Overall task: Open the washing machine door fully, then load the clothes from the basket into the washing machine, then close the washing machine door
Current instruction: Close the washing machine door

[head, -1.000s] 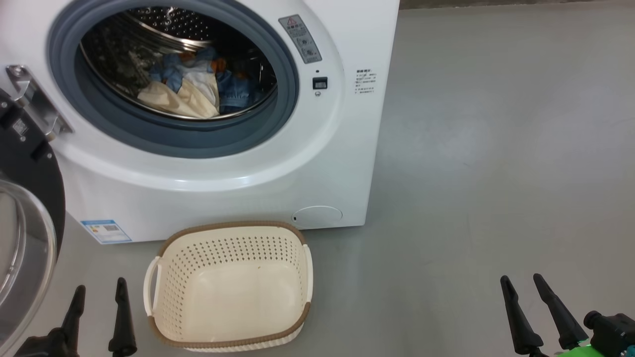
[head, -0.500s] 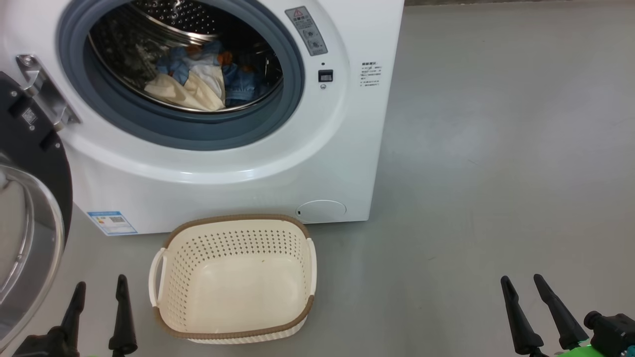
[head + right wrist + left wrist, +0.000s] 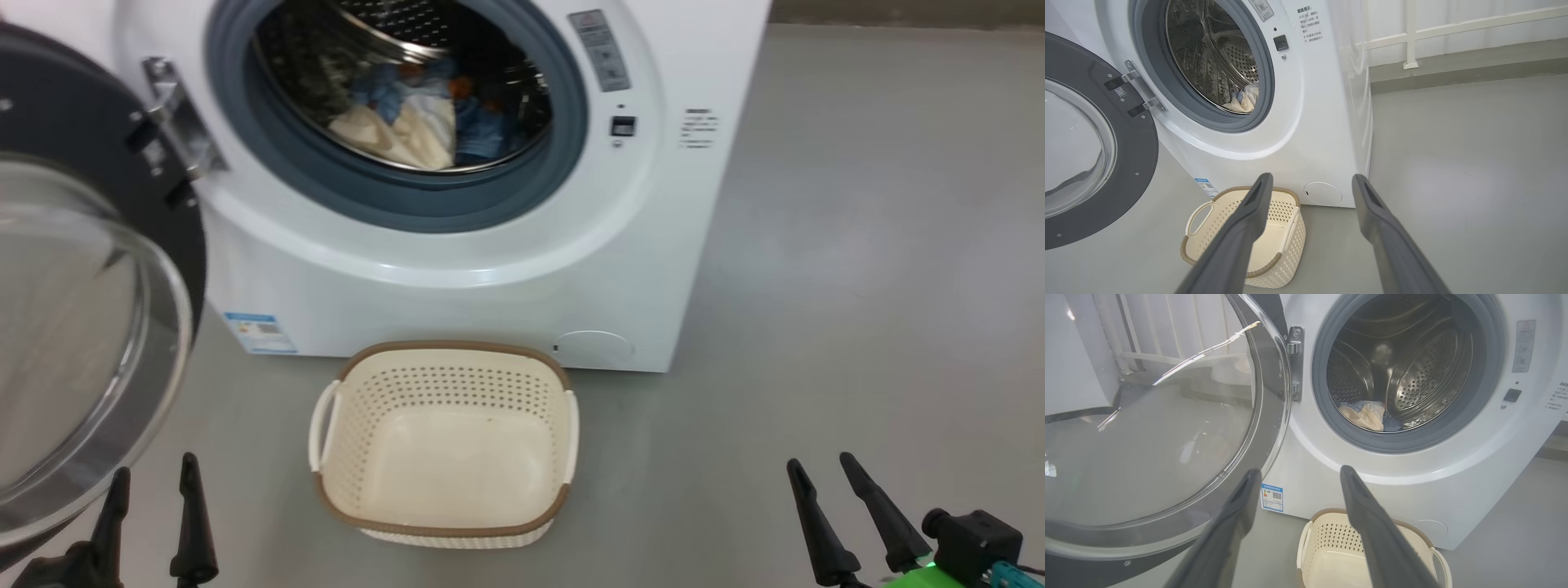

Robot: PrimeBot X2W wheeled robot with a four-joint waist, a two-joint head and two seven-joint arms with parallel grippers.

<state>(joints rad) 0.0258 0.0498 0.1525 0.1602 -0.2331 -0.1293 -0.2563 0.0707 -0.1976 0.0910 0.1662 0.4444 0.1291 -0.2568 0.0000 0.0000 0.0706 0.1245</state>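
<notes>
The whole robot has swung leftward since a second ago, sliding the machine, door and basket rightward in its head view; nothing on the floor itself has shifted. The washing machine stands at the floor's far side with its mouth unobstructed, because the washing machine door hangs wide on its hinge to the left, glass bowl facing the robot. The basket sits on the floor just before the machine's lower front edge, under the opening, likely to keep each carry short. It holds nothing. The clothes lie heaped at the bottom of the drum, so loading looks finished. The left gripper and right gripper hover low with fingers spread, grasping nothing, the left nearer the door, which probably comes next.
</notes>
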